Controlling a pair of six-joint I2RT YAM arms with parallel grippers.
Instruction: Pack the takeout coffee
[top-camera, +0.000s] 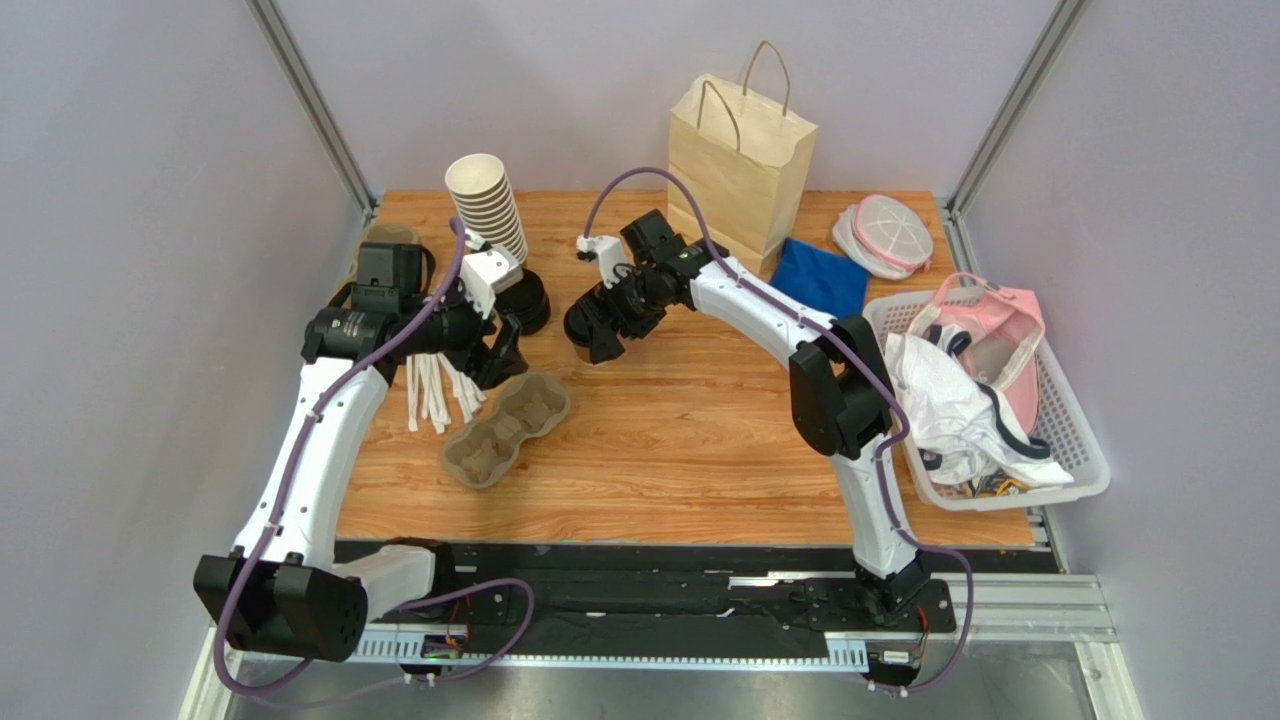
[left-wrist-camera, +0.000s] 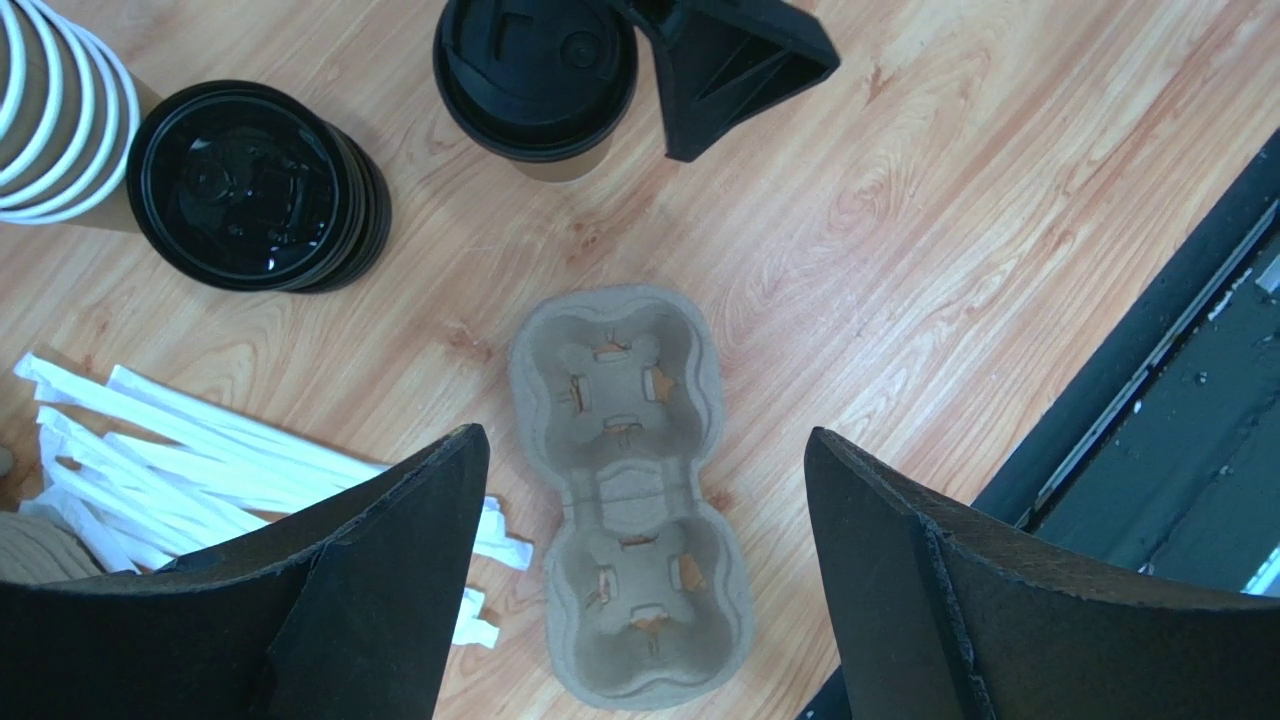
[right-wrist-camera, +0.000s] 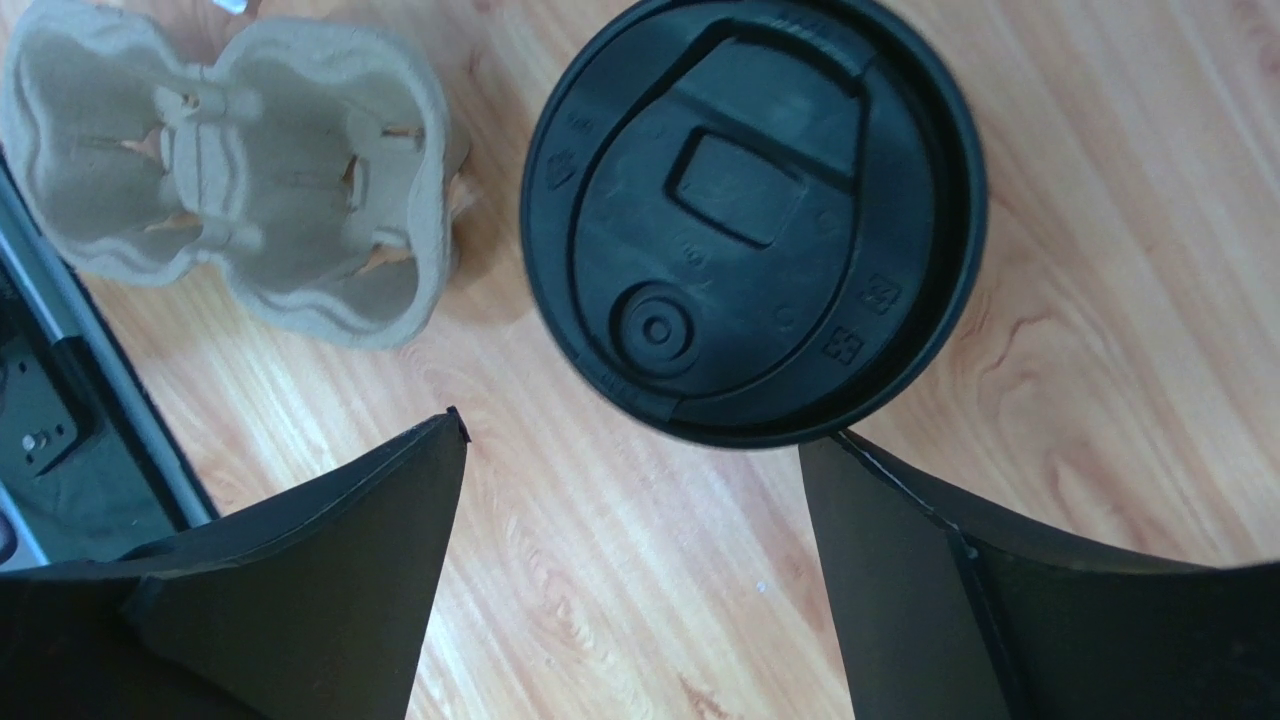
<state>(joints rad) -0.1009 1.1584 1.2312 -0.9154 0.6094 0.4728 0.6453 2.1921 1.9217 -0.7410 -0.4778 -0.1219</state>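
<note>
Two end effectors hang open over a wooden surface (left-wrist-camera: 932, 225), neither holding anything. The takeout coffee (right-wrist-camera: 751, 218), a brown paper cup under a black lid, stands upright on the boards just beyond the right end effector (right-wrist-camera: 634, 435). From the left wrist view, one of that end effector's fingers sits close beside the cup, though contact cannot be made out. The left end effector (left-wrist-camera: 646, 438) hovers, jaws wide, above a two-well pulp cup carrier (left-wrist-camera: 628, 488), which lies empty near the coffee. A stack of loose lids (left-wrist-camera: 256, 183), a stack of lidless cups (left-wrist-camera: 53, 113) and wrapped straws (left-wrist-camera: 181, 450) lie to one side. A paper bag (top-camera: 741, 150) stands at the far edge.

The step in hand appears to be the right arm's approach to the cup. Next it would need to bring its fingers to either side of the cup wall below the lid, close gently enough not to crush the paper, and carry the cup upright to a carrier well.
</note>
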